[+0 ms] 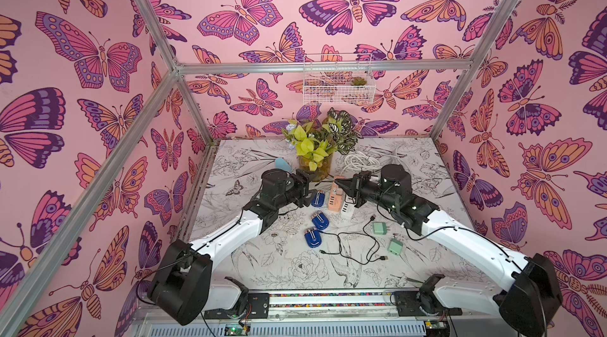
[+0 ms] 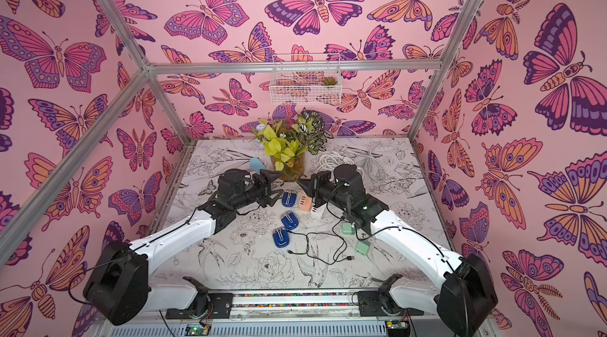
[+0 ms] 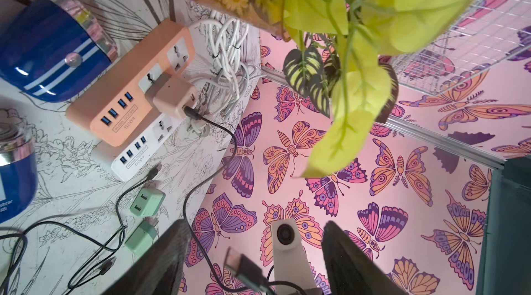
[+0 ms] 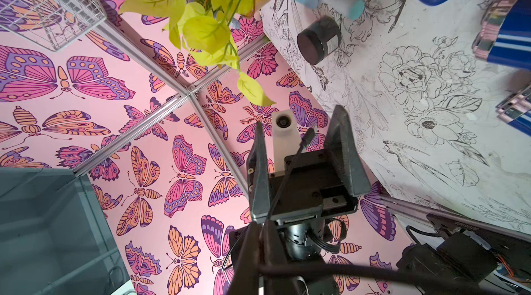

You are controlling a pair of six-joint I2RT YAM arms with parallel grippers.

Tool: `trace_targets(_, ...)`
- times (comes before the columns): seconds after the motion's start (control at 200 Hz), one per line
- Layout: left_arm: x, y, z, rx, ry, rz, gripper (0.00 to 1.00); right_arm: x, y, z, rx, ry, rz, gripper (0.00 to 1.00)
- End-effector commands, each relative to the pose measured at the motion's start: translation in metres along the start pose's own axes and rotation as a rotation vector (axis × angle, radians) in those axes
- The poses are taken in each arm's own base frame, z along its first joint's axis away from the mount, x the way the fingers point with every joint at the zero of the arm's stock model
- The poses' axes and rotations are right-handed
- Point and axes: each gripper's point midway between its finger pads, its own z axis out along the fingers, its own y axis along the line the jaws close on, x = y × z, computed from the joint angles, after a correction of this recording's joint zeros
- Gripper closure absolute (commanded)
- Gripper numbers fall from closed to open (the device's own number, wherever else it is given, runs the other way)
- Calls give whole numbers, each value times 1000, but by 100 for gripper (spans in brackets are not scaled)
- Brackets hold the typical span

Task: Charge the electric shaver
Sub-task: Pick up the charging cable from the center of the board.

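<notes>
Three blue electric shavers (image 1: 318, 199) (image 1: 320, 220) (image 1: 312, 237) lie mid-table, next to an orange power strip (image 1: 335, 199) (image 3: 126, 92). A pink adapter (image 3: 173, 98) sits in the strip, and a black charging cable (image 3: 212, 129) runs out of it. Both grippers meet tip to tip above the strip. My right gripper (image 4: 260, 231) (image 1: 337, 182) is shut on the cable just behind its plug (image 3: 242, 264) (image 4: 309, 134). The plug hangs free between the wide-apart fingers (image 4: 342, 149) of my left gripper (image 3: 254, 223) (image 1: 311, 187), which is open and touches nothing.
A vase of yellow-green leaves (image 1: 315, 161) stands just behind the grippers, with a white cord coil (image 1: 368, 158) beside it. A white power strip (image 1: 348, 210), two green adapters (image 1: 379, 228) (image 1: 395, 246) and loose black cables (image 1: 348, 246) lie nearer. A black jar (image 4: 319, 40) lies left of the vase.
</notes>
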Motion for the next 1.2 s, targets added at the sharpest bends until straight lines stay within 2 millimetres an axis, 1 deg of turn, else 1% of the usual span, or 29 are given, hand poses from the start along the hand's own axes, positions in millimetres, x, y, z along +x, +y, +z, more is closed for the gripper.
trace_targets(0.0,9,-14,3,46,50,-21,30,5,9,-1,-32,32,-10,100)
trace_targets(0.285,0,-12,7,73,15,-63,65,3,6,-2,-49,35,4,100)
trace_targets(0.496,-4,-9,7,81,1,-77,79,0,2,-5,-52,26,9,100)
trace_targets(0.611,-6,-7,7,79,-2,-82,92,-4,3,-7,-56,16,12,100)
trace_targets(0.706,-7,-6,7,79,-7,-84,100,-8,3,-11,-60,7,15,100)
trace_targets(0.806,-9,-8,6,84,-15,-81,100,-14,7,-17,-67,-7,15,100)
trace_targets(0.876,-9,-11,6,84,-19,-76,100,-17,3,-19,-43,-12,13,100)
trace_targets(0.896,-9,-12,6,82,-21,-73,100,-17,1,-20,-34,-11,11,96)
trace_targets(0.926,-8,-14,5,82,-25,-65,100,-16,-1,-21,-19,-8,6,87)
trace_targets(0.976,-8,-16,5,76,-39,-52,100,-14,-10,-21,28,-2,3,66)
trace_targets(0.981,-8,-16,5,75,-41,-51,100,-13,-11,-21,34,2,1,66)
trace_targets(1.052,-6,-22,5,69,-59,-27,100,-7,-21,-19,83,13,-10,47)
trace_targets(1.122,-4,-26,7,67,-71,-3,100,-1,-24,-14,81,15,-13,36)
trace_targets(1.197,-1,-30,10,72,-74,17,100,5,-23,-5,71,26,-10,31)
